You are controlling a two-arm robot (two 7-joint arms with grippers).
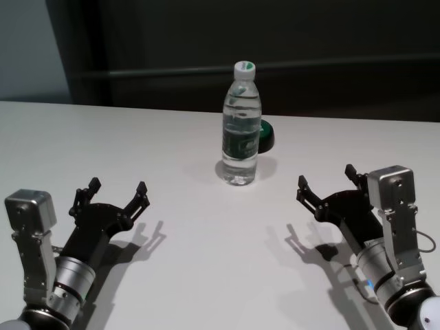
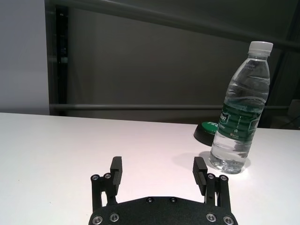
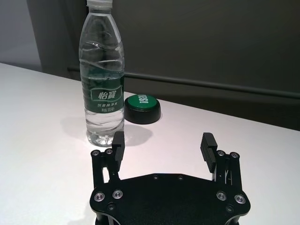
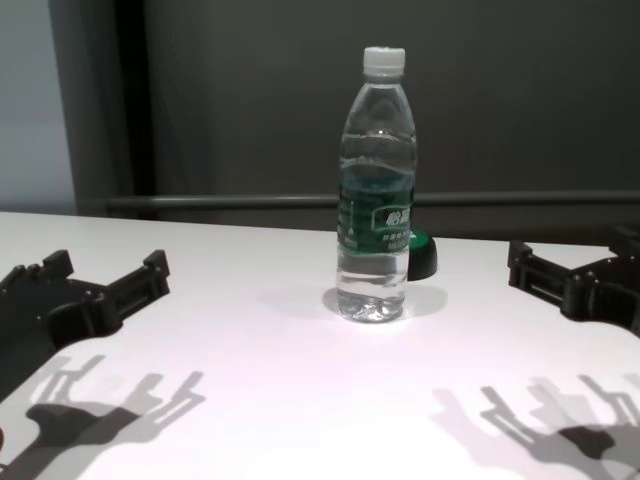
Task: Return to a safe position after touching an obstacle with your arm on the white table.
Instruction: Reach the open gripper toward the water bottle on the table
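The left gripper [image 1: 117, 192] is hovering low over the near left part of the counter [image 1: 206, 275], its fingers [image 2: 116, 170] spread wide and holding nothing. The right gripper [image 1: 328, 185] is hovering over the near right part, also spread wide and empty. Both are pointing away from the robot, well apart from the bottle [image 1: 241, 124]. The bottle is standing upright between them, farther back near the middle of the counter, its long axis vertical and its white cap [image 1: 244, 67] pointing up. A small black dome with a green top [image 1: 266, 135] is sitting just behind it.
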